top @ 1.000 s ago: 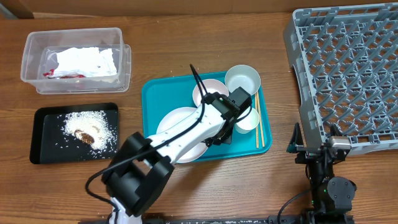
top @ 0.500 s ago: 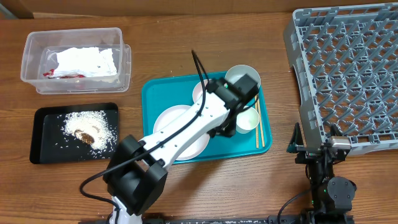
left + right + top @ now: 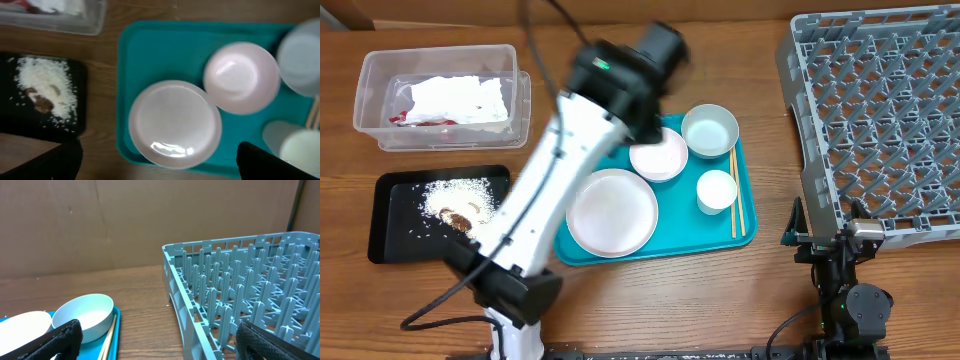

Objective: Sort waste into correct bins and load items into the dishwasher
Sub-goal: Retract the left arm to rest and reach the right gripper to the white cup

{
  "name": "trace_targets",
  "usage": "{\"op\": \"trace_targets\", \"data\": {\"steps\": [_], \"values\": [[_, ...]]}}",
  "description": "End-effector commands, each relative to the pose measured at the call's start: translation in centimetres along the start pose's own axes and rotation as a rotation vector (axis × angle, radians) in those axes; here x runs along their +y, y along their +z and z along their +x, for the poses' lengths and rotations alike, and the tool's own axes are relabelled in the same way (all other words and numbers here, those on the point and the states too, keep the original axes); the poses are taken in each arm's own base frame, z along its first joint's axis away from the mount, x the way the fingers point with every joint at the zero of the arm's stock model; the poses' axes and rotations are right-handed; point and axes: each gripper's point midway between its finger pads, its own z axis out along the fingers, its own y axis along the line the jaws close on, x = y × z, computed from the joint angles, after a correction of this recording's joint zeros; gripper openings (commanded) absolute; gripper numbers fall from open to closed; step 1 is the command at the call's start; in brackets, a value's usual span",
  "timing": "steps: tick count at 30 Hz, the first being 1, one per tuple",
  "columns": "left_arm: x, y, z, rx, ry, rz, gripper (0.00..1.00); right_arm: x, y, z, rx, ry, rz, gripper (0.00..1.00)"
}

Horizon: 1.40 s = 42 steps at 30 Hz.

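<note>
Left gripper: jaws wide apart, empty, high above teal tray; white plate beneath, between them. Right gripper: spread, empty; dish rack edge ahead-right.

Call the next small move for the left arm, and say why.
Likely move the left gripper up and away from the white plate, toward the clear plastic container. The gripper is open and empty, high above the teal tray, and the plate lies directly beneath it in the wrist view. The grey rack shows nothing in it, so loading has not started.
</note>
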Motion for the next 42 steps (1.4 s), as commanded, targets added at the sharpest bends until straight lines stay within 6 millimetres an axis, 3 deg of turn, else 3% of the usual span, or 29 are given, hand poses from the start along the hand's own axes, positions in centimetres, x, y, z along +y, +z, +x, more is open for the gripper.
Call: {"op": "trace_targets", "data": {"steps": [1, 8, 12, 17, 20, 27, 29, 31, 35, 38, 42], "values": [[6.3, 0.4, -3.1, -0.028, -0.128, -0.071, 1.00, -0.2, 0.0, 0.2, -0.004, -0.003, 0.008, 1.00], [16.3, 2.5, -5.3, 0.016, -0.328, -0.161, 1.00, -0.2, 0.0, 0.2, -0.004, -0.003, 0.008, 1.00], [20.1, 3.0, -5.5, 0.030, -0.421, -0.195, 1.00, -0.2, 0.0, 0.2, -0.004, -0.003, 0.008, 1.00], [23.2, 3.3, -5.3, 0.041, -0.497, -0.223, 1.00, -0.2, 0.0, 0.2, -0.004, -0.003, 0.008, 1.00], [24.2, 3.5, -5.2, 0.047, -0.525, -0.226, 1.00, -0.2, 0.0, 0.2, -0.004, -0.003, 0.008, 1.00], [24.0, 3.5, -5.2, 0.053, -0.530, -0.208, 1.00, 0.2, 0.0, -0.2, -0.019, 0.003, -0.014, 1.00], [24.0, 3.5, -5.2, 0.053, -0.530, -0.208, 1.00, 2.6, -0.3, -1.6, -0.069, 0.064, -0.155, 1.00], [24.0, 3.5, -5.2, 0.053, -0.530, -0.208, 1.00, 6.4, -1.5, -3.3, -0.110, 0.156, -0.387, 1.00], [24.0, 3.5, -5.2, 0.053, -0.530, -0.208, 1.00, 14.1, -8.1, -5.4, -0.013, 0.352, -0.982, 1.00], [24.0, 3.5, -5.2, 0.053, -0.530, -0.208, 1.00, 15.6, -11.1, -6.6, 0.050, 0.437, -1.156, 1.00], [24.0, 3.5, -5.2, 0.053, -0.530, -0.208, 1.00, 14.8, -11.1, -9.4, 0.040, 0.666, -1.135, 1.00]]}}
